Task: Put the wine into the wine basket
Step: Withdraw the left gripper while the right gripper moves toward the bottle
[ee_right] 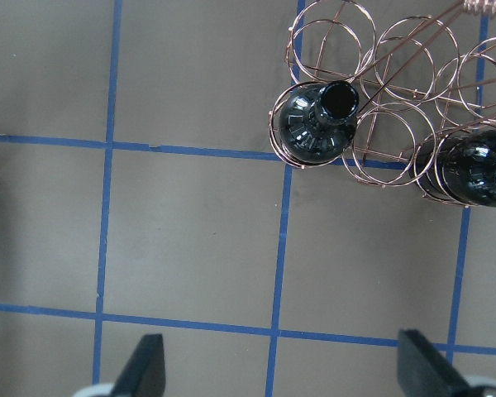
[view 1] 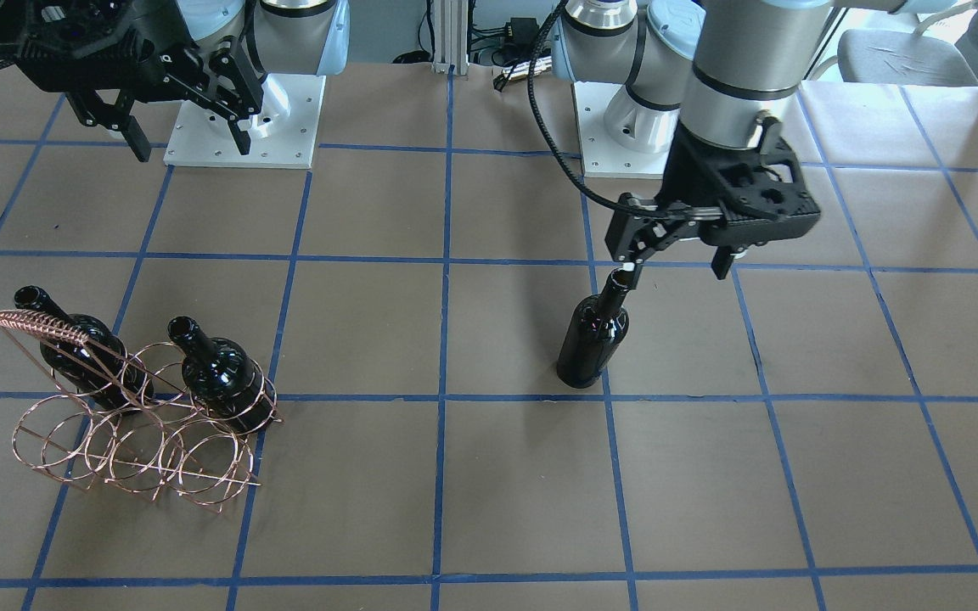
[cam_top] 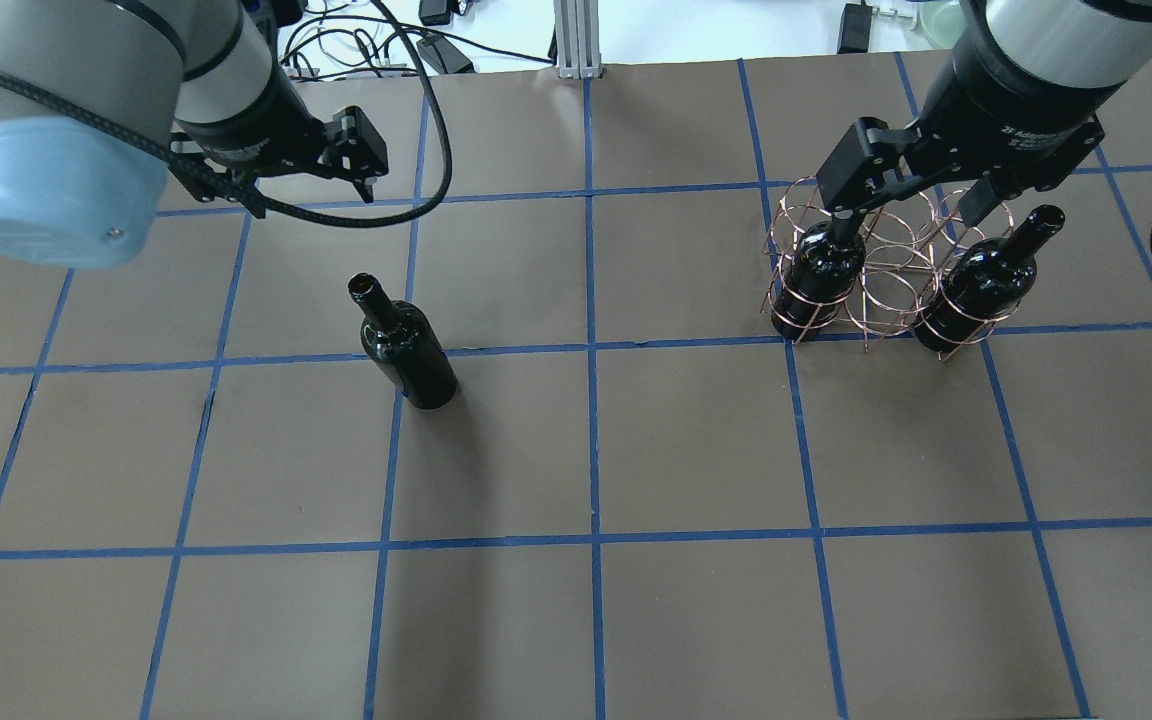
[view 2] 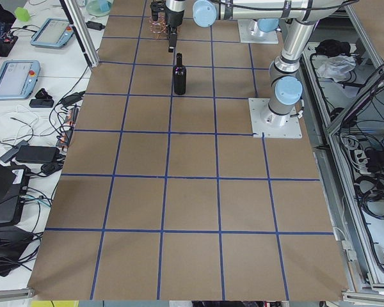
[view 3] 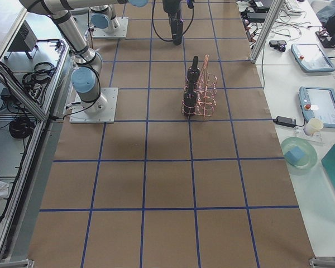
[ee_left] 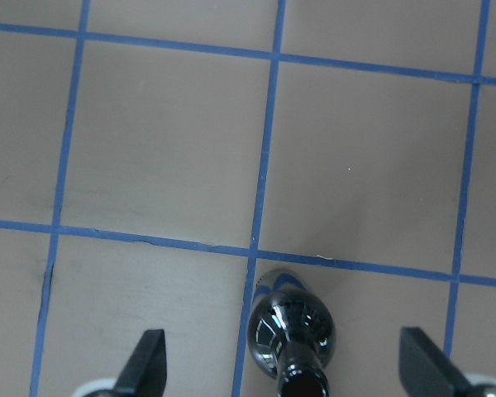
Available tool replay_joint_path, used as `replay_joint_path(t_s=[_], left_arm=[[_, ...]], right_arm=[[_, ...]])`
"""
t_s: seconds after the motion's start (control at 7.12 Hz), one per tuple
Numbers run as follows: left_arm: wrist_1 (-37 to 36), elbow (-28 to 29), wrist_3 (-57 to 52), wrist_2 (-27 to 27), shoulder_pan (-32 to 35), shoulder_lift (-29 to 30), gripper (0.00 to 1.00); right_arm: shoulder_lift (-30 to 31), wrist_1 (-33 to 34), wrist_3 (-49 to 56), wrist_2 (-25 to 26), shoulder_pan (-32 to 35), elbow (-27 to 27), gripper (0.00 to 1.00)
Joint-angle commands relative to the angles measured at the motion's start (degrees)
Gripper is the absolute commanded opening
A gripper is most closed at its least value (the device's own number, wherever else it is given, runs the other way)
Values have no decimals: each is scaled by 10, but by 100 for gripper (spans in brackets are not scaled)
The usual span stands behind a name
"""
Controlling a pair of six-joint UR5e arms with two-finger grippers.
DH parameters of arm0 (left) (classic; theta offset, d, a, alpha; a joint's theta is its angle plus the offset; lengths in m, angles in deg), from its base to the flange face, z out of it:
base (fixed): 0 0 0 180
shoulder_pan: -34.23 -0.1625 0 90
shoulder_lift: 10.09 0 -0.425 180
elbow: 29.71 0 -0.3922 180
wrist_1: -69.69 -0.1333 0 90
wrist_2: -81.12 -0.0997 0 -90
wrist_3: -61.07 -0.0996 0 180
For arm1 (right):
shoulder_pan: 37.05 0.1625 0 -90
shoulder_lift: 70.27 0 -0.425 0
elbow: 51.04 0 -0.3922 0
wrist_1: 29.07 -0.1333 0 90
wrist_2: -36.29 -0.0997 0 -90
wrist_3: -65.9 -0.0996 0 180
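One black wine bottle (view 1: 592,339) stands upright and free on the brown table; it also shows in the overhead view (cam_top: 406,345) and the left wrist view (ee_left: 293,335). My left gripper (view 1: 676,267) is open, just above its mouth, with the jaws wide to either side. The copper wire basket (view 1: 141,433) stands on my right side, also in the overhead view (cam_top: 886,265). It holds two look-alike bottles (view 1: 222,373) (view 1: 73,344) in rings of one row. My right gripper (view 1: 192,146) hangs open and empty above the basket.
The table is brown paper with a blue tape grid. The arm bases (view 1: 243,119) (view 1: 625,127) stand at the robot's edge. Tablets, cables and a cup lie on side tables (view 3: 312,100) beyond the table's end.
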Motion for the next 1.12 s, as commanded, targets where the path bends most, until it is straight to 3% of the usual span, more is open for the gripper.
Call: replay_joint_path(t_s=[0.0,0.14,0.28,0.56,0.98], left_arm=[[19,22,-76,13,-107,7,100],[38,23,-84,22,-150,3,100],[43,24,-93,23,-181,0,100],[64,34,-164,24,-251,5,100],[95,33,-226,21,-294,-1,100]], right_arm=[[-8,0,-10,0,0,-1,100],[-13,1,-45,-11,0,-1,99],[-19,1,-97,-68,3,-1,99],[-44,10,-123,-25,45,20,99],[-179,51,-354,5,235,141,100]])
